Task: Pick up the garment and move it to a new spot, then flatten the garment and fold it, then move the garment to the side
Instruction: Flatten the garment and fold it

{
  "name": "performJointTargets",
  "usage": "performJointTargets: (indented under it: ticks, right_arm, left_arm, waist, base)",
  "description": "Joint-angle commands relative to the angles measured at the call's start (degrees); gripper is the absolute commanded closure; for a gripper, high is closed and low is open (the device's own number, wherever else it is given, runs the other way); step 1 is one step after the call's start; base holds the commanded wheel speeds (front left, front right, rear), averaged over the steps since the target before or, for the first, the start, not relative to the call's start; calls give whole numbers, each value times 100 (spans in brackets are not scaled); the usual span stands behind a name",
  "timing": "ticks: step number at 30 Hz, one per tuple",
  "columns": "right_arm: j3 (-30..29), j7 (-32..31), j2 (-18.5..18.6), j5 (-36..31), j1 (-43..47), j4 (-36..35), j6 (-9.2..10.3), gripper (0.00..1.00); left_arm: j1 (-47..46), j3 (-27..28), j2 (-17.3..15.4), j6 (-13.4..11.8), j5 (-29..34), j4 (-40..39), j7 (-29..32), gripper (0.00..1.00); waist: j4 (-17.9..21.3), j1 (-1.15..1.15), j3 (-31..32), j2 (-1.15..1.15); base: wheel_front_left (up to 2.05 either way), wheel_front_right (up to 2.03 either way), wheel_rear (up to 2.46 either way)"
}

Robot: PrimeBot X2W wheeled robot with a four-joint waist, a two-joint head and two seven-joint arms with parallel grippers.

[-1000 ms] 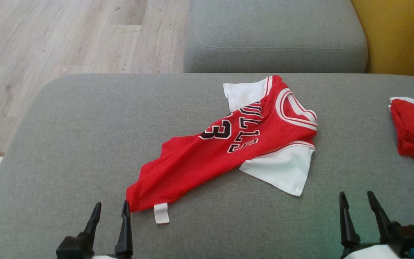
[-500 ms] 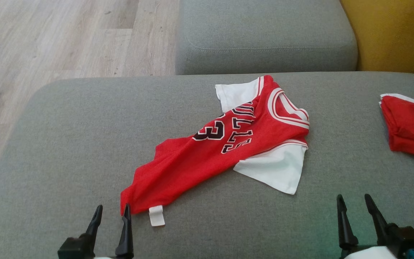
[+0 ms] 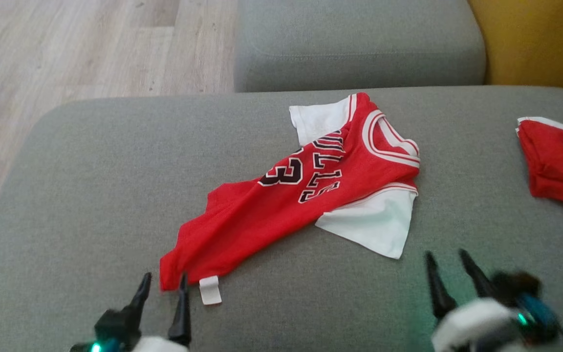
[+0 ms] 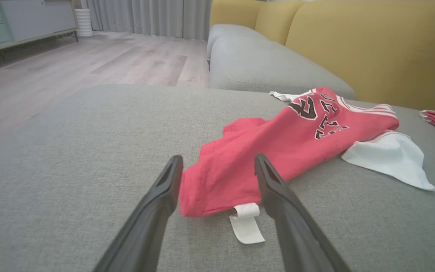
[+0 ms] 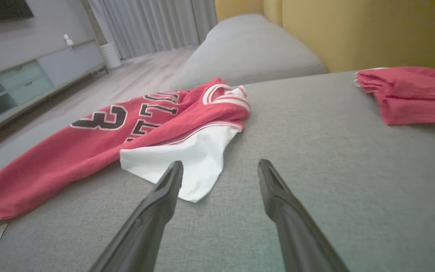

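Note:
The garment (image 3: 281, 205) is a red jersey with white sleeves and black lettering, lying crumpled and slantwise across the grey cushion (image 3: 81, 186). Its lower hem with a white tag (image 3: 209, 290) points toward me. My left gripper (image 3: 165, 281) is open at the hem corner, the red hem (image 4: 217, 189) showing between its fingers, apart from the cloth. My right gripper (image 3: 447, 256) is open just short of the white sleeve (image 5: 187, 162), whose tip lies beside the left finger (image 5: 170, 185).
A second red garment (image 3: 557, 164) lies folded at the cushion's right edge. Another grey cushion (image 3: 359, 44) and a yellow sofa back (image 3: 540, 39) stand behind. Wooden floor (image 3: 66, 49) lies to the left, past the cushion's rounded edge.
Both grippers have advanced toward the jersey, the left to the hem corner, the right leftward toward the white sleeve. The camera has shifted a little. The jersey lies as before.

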State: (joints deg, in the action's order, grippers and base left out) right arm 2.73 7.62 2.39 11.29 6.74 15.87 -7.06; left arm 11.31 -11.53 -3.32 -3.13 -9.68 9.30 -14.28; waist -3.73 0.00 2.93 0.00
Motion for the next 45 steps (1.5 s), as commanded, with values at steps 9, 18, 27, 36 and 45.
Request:
performJointTargets:
  ticks: [9, 18, 27, 36, 45]
  right_arm:
    - [756, -3183, 154, -295, -1804, 24, -43, 0]
    - [934, -3764, 571, -382, -2394, 539, -43, 0]
    - [1280, -3972, 825, -171, -2532, 805, -43, 0]
    - [1674, -4153, 942, 186, -2538, 821, -43, 100]
    - [1468, -3687, 900, 825, -2504, 709, -43, 100]
  left_arm:
    - [-1247, -48, -42, -71, 104, 268, 1579, 0]
    - [-1578, -116, -64, -25, 37, 456, 2034, 0]
    - [-1592, -156, -62, 53, -143, 526, 2159, 0]
    - [-1642, -205, -64, 110, -253, 552, 2121, 67]
    - [-1689, -89, -45, 199, -628, 119, 1916, 100]
  waist:
    - [-171, 0, -648, 0]
    - [-343, 0, -1092, 0]
    - [-350, 0, -1261, 0]
    - [-314, 0, -1253, 0]
    - [-272, 0, -1007, 0]
  base:
    - [0, 0, 0]
    - [0, 0, 0]
    - [0, 0, 0]
    - [0, 0, 0]
    - [0, 0, 0]
